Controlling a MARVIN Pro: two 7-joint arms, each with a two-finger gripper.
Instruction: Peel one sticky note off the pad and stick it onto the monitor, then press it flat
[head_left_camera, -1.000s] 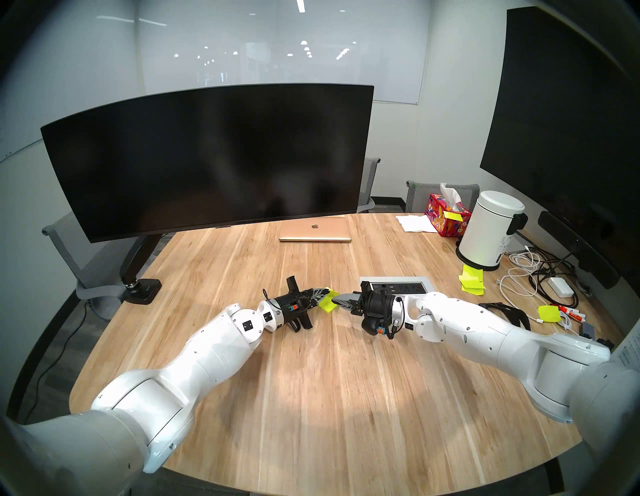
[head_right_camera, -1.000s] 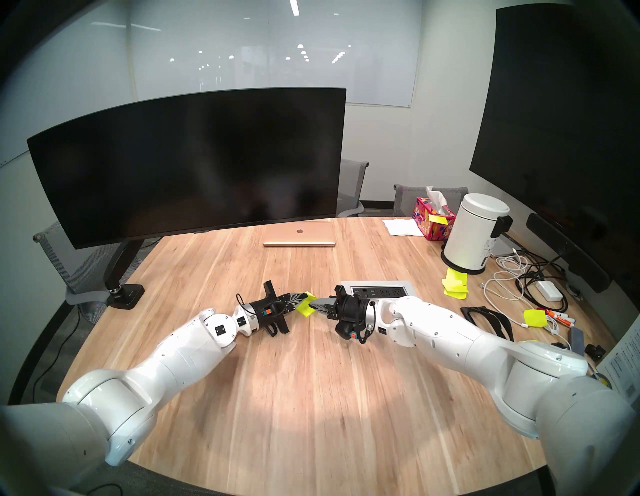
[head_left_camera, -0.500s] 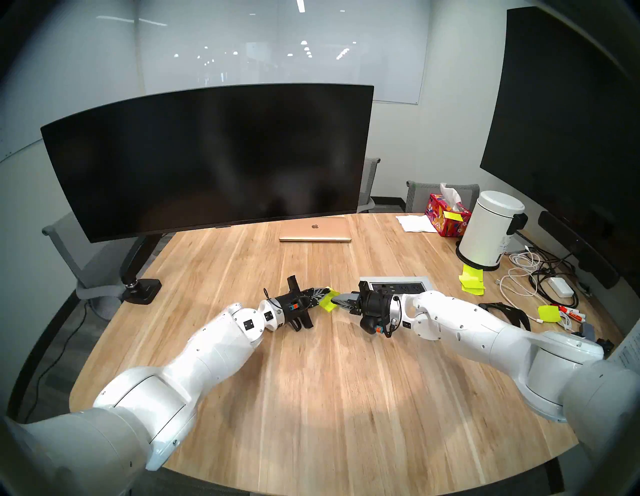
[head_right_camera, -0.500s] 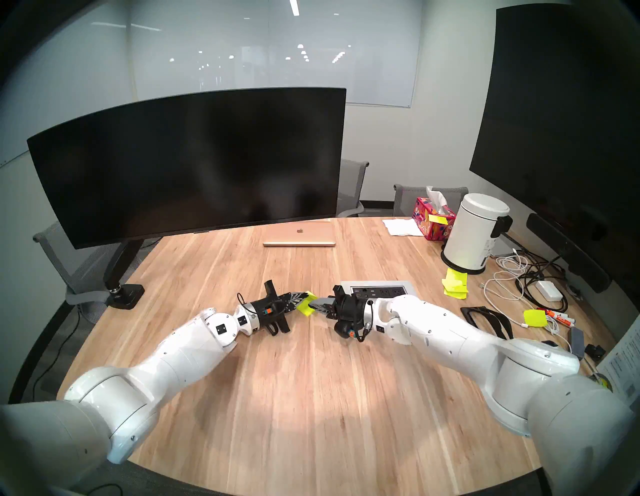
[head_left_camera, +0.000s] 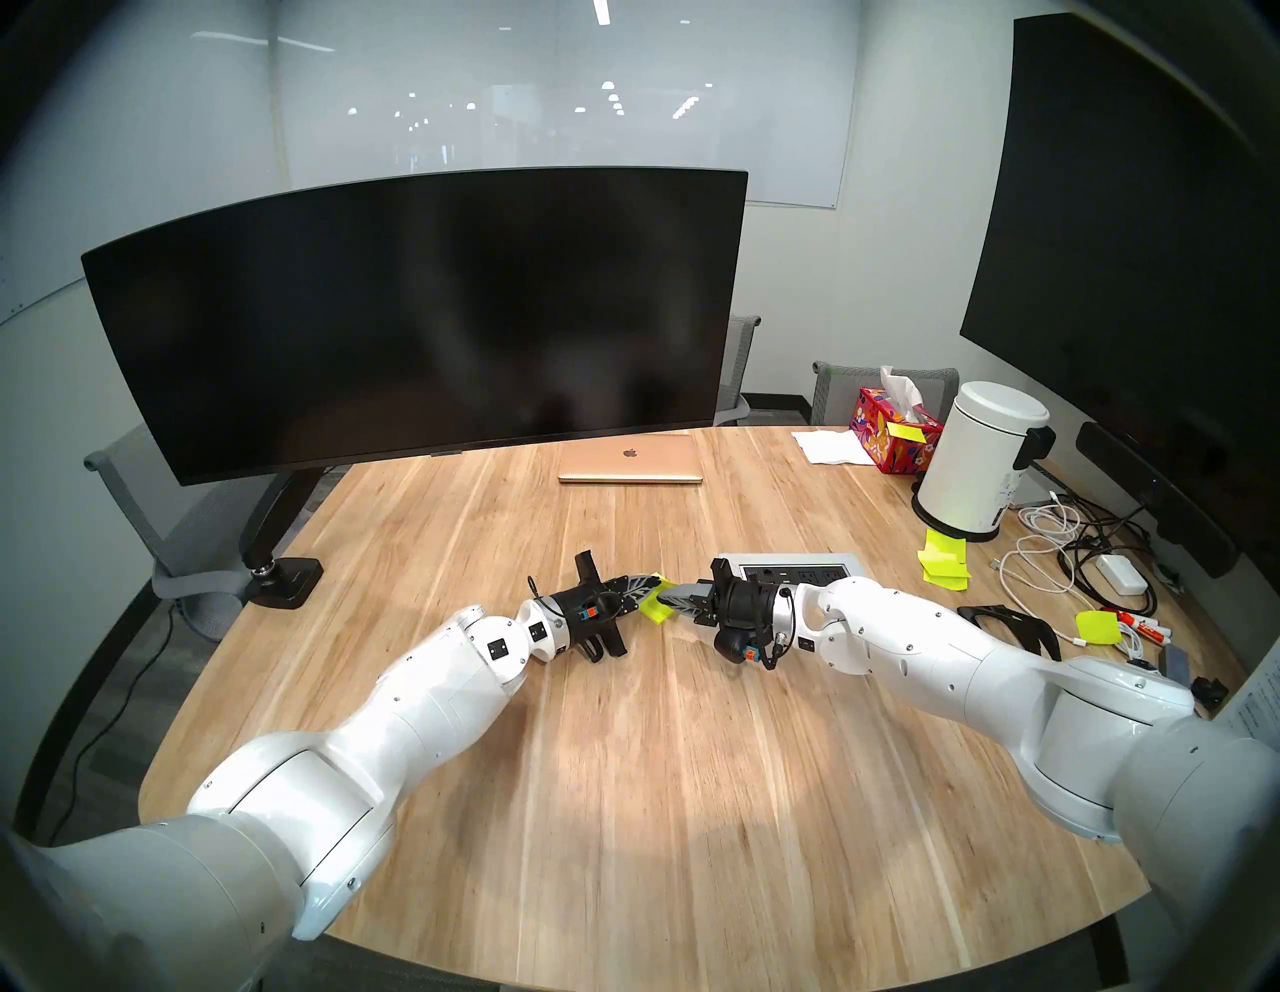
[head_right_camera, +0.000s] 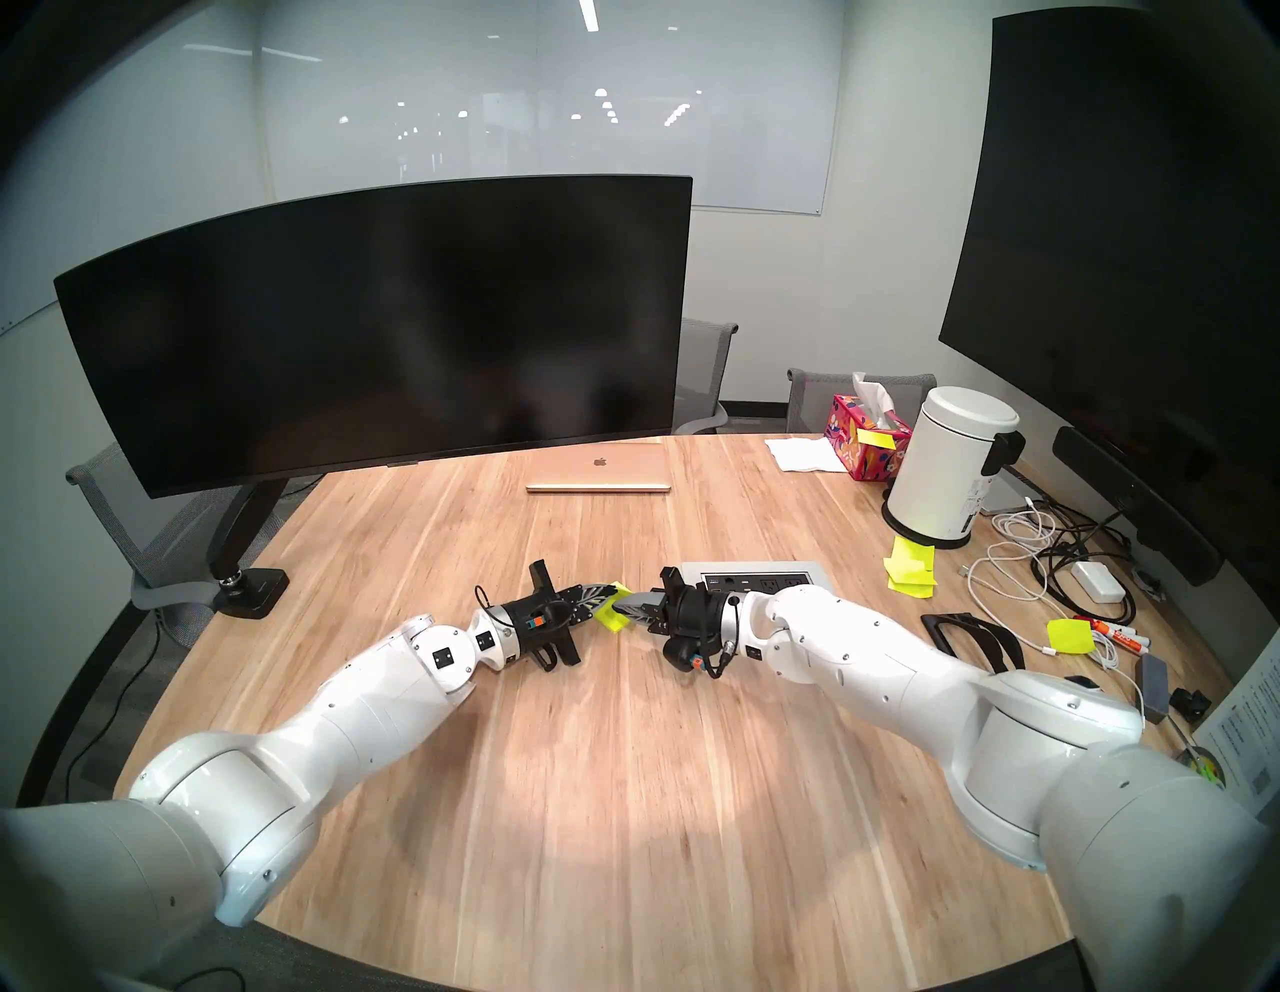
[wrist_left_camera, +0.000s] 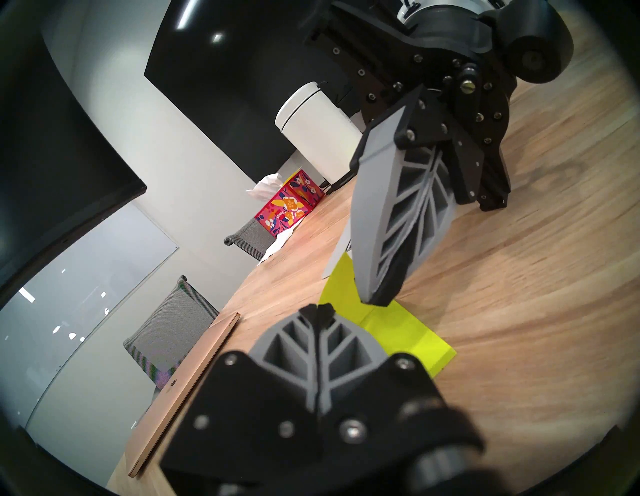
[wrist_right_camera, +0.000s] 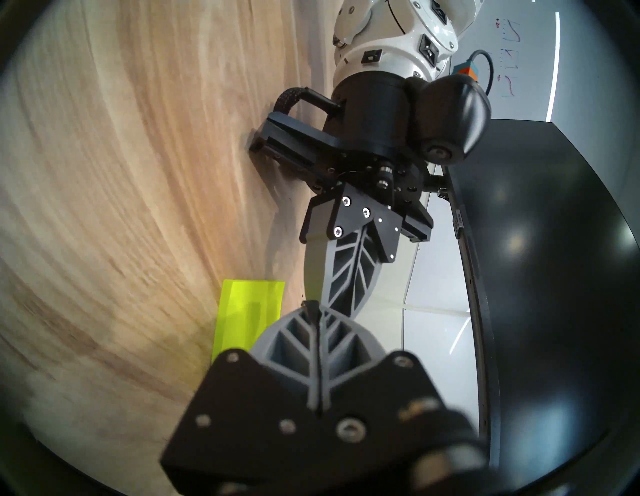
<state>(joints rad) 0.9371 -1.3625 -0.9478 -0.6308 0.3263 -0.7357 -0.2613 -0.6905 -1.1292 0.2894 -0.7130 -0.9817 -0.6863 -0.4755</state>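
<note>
The pad (head_left_camera: 653, 611) (head_right_camera: 611, 618) is a neon yellow-green square tilted up just above the table, mid-table. My left gripper (head_left_camera: 656, 580) (wrist_left_camera: 317, 309) is shut, its tip at the pad's far left corner. From the other side, my right gripper (head_left_camera: 663, 598) (wrist_right_camera: 313, 304) is also shut, and its tip hovers just above the pad (wrist_left_camera: 412, 337). In the left wrist view the pad's surface shows a crease under that tip. I cannot tell whether a sticky note is pinched. The monitor (head_left_camera: 415, 319) (head_right_camera: 374, 332) stands dark and bare at the back left.
A gold laptop (head_left_camera: 630, 461) lies shut under the monitor's right end. A power outlet box (head_left_camera: 796, 571) sits just behind my right wrist. To the right stand a white canister (head_left_camera: 976, 464), a tissue box (head_left_camera: 893, 433), loose yellow-green notes (head_left_camera: 943, 564) and cables (head_left_camera: 1060, 554). The monitor's arm base (head_left_camera: 284, 578) is at the left edge.
My right gripper has moved leftward over the pad toward the left gripper and now covers more of it. The left arm has stayed still.
</note>
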